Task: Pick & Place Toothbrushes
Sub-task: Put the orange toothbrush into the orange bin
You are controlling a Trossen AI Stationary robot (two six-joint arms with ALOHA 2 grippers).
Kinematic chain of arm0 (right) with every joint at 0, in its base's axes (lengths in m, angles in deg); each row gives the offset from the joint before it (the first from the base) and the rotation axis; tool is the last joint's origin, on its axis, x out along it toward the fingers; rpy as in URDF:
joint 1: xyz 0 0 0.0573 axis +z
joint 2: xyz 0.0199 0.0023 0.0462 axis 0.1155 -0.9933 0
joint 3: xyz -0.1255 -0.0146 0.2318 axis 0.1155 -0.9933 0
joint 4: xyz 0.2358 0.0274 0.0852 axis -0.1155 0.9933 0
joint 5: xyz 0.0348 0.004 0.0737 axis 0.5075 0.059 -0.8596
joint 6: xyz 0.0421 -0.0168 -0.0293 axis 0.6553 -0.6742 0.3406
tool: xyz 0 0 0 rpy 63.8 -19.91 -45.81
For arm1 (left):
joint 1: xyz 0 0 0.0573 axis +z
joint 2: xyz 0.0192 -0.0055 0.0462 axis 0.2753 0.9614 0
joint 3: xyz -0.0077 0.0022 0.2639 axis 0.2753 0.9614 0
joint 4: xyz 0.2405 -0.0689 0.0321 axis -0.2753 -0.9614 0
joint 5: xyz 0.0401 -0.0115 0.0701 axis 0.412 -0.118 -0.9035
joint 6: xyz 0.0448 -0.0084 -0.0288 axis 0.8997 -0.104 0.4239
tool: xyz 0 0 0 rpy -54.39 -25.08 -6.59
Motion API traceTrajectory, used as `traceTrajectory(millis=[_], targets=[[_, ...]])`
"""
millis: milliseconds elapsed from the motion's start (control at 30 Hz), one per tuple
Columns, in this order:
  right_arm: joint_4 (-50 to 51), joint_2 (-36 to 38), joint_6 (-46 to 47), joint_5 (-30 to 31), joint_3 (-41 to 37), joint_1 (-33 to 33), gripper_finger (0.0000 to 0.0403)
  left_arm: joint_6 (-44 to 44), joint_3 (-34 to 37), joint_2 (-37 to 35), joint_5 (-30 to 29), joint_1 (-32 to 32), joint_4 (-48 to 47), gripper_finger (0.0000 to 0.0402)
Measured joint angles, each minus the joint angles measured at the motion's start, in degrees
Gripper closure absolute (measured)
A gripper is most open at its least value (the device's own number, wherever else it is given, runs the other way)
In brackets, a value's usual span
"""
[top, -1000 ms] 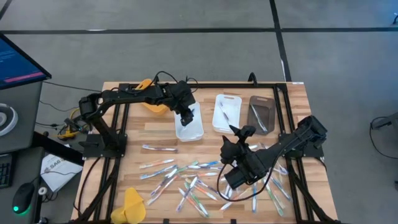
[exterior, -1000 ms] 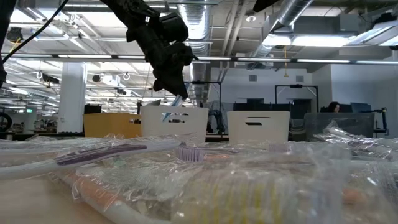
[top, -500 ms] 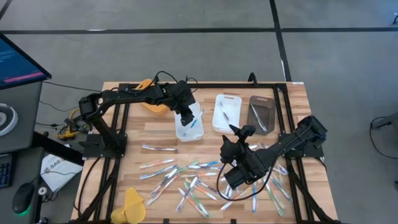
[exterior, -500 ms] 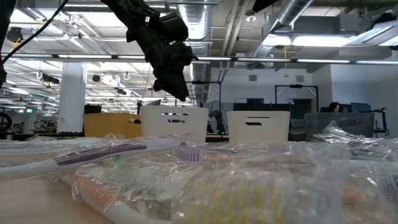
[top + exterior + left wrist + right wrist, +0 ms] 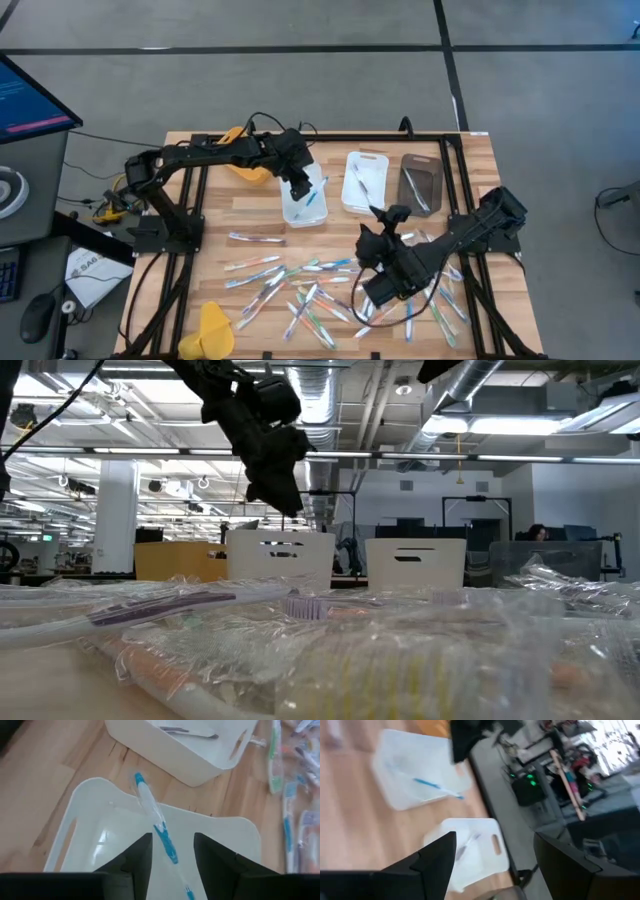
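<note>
Letting go over the tray: blue toothbrush (image 5: 155,822) now lying loose in the left white tray (image 5: 303,197), no longer hanging from the left gripper (image 5: 297,186).

Hovering just above that tray at about 11 o'clock of the table, with fingers (image 5: 137,862) parted and holding nothing, where a second ago the blue brush was pinched between them; counting as one placement finished, judging by the brush resting free on the tray floor. Waiting at about 5 o'clock over the loose toothbrushes (image 5: 300,290), the right gripper (image 5: 385,240) with jaws wide and empty. Counting: three trays at 12 o'clock, namely two white and one dark tray (image 5: 420,184); one blue brush in the left one, at least one in the second white tray (image 5: 363,182); roughly two dozen remaining on the wood, exact number not being readable.
</note>
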Motion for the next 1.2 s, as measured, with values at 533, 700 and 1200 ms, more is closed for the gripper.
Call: traceTrajectory(millis=[533,700,1200], targets=[[0.0,0.4,0.2,-1.1,0.0,8.7,0.0143,0.1,18.4,-32.3,0.4,-9.2,-2.0,0.0266],[-0.2,0.4,0.2,-1.1,0.0,8.7,0.0143,-4.6,26.8,-42.7,0.5,-14.9,0.0,0.0266],[-0.4,0.3,-2.4,-1.0,0.1,4.1,0.0143,5.9,36.7,-47.1,0.4,-19.1,5.7,0.0261]])
